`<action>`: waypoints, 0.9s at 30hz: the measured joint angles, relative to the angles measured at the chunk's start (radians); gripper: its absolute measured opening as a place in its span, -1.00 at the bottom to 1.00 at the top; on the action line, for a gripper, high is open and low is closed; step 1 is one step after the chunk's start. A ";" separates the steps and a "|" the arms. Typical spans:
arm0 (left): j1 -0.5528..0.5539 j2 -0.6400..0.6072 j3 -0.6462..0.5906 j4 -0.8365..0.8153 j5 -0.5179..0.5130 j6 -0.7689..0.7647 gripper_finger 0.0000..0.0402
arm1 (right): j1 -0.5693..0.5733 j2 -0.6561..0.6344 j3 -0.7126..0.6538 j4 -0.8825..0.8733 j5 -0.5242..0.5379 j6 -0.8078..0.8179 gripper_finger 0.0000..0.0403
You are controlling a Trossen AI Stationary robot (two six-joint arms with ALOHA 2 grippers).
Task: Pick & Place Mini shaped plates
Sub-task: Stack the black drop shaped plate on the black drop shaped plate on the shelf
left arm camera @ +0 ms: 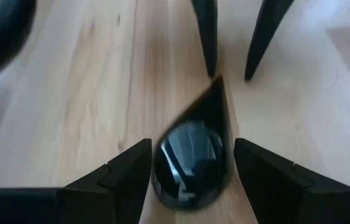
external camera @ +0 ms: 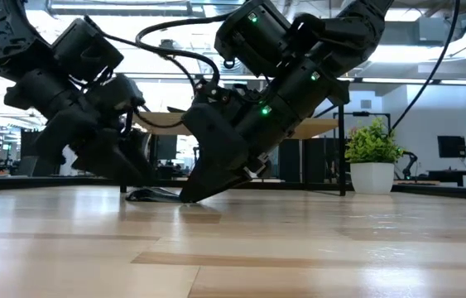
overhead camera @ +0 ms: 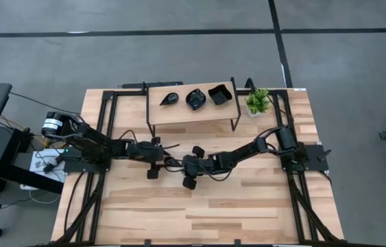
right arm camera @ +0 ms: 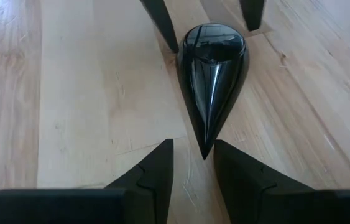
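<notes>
- Teardrop plate (right arm camera: 212,68) lies flat on the wood surface (right arm camera: 87,93), out in front of the little rack (overhead camera: 179,113) & apart from it. Nothing has lifted it yet.
- Left claw (left arm camera: 192,149) is down low in front of the rack w/ its fingers spread wide, one on each side of the plate's fat round end. Can't tell if they touch the rim. I think it's there bc the round end is the widest bit, so it needs the big gap.
- Right claw (right arm camera: 193,149) comes at the same plate from the other way. It's partly spread, w/ the pointy tip sitting in the gap btwn its fingers. Looks like it's squeezing the tip.
- Why both? My guess: one claw stops the plate sliding while the other gets a hold. The plate is shiny & low, so it prob slips easy.
- Both claws tilt down steep w/ tips at the surface. That makes sense, bc the rim is thin & sits close to the wood.
- 3 more black plates sit on top of the rack: a leaf one (overhead camera: 171,99), a round wavy one (overhead camera: 195,99), a square one (overhead camera: 219,94). Looks like the rack is where plates go, so this one prob goes up there too.
- Small green plant (overhead camera: 258,101) stands just beside the rack. Not part of the job.
- Watch out: a squeeze on the slim tip may make the plate spin or pop out.
</notes>
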 joint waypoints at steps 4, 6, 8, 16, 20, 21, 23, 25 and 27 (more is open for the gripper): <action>0.000 0.000 0.000 -0.063 0.000 -0.032 0.15 | 0.000 0.000 0.000 0.000 0.000 0.000 -0.45; 0.000 0.000 0.000 -0.070 0.000 -0.032 0.15 | 0.001 0.000 0.000 0.000 0.000 0.000 -0.45; 0.000 -0.001 0.000 -0.075 0.000 -0.032 0.15 | 0.001 0.000 0.000 0.000 -0.001 0.000 -0.45; -0.002 -0.001 0.000 -0.068 0.033 -0.033 0.15 | 0.001 0.000 0.000 0.000 -0.005 0.000 -0.45; -0.016 -0.001 0.000 -0.052 0.042 -0.033 0.15 | 0.001 0.000 0.000 0.000 -0.007 0.000 -0.45; -0.020 -0.001 0.000 -0.047 0.042 -0.033 0.15 | 0.001 0.000 0.000 0.000 -0.007 0.000 -0.45; -0.030 -0.001 0.000 -0.038 0.042 -0.033 0.15 | 0.001 0.000 0.000 0.001 -0.007 0.000 -0.45; -0.037 -0.001 0.000 -0.025 0.042 -0.033 0.15 | 0.001 0.000 0.000 0.001 -0.007 0.000 -0.45; -0.042 -0.001 0.000 -0.016 0.041 -0.033 0.15 | 0.001 0.000 0.000 0.005 -0.008 0.000 -0.45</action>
